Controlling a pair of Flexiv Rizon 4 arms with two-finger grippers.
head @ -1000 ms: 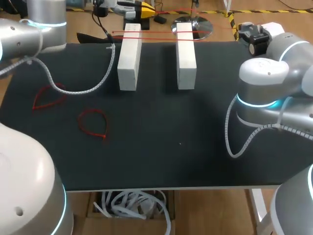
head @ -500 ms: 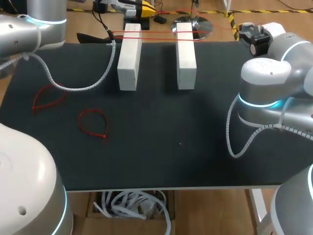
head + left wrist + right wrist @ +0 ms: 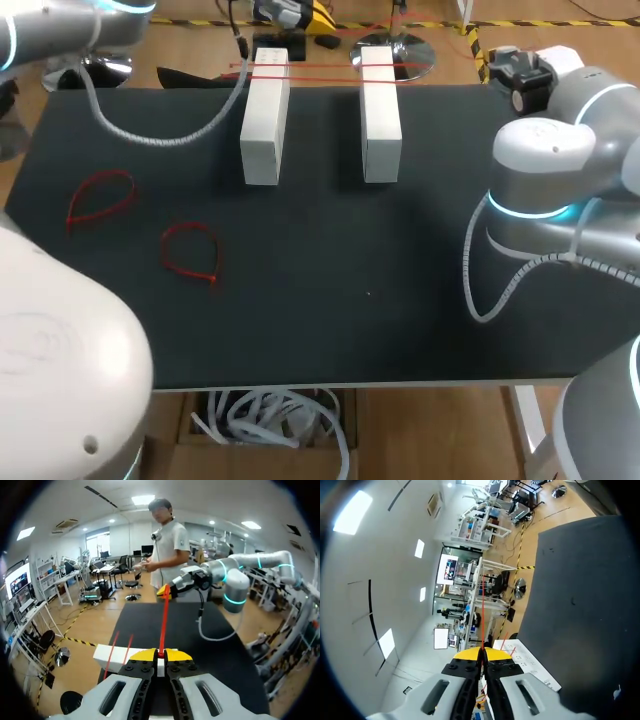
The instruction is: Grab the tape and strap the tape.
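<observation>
Left arm point(image 3: 70, 25): comes in from the far left corner, reaching toward the middle.
Left gripper point(image 3: 160, 654): yellow tips pinched together on the red tape point(image 3: 164, 622).
Right arm point(image 3: 545, 190): elbow bent, at the right.
Right gripper point(image 3: 482, 653): tips closed on the same tape, opposite the left gripper.

Table point(image 3: 340, 320): we see a black top.
Left white block point(image 3: 262, 120): far middle, lying lengthwise.
Right white block point(image 3: 381, 115): parallel beside it, apart.

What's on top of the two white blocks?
Two thin red tapes lie across the far ends of the left block and the right block. What is under the blocks is covered and cannot be seen.
</observation>
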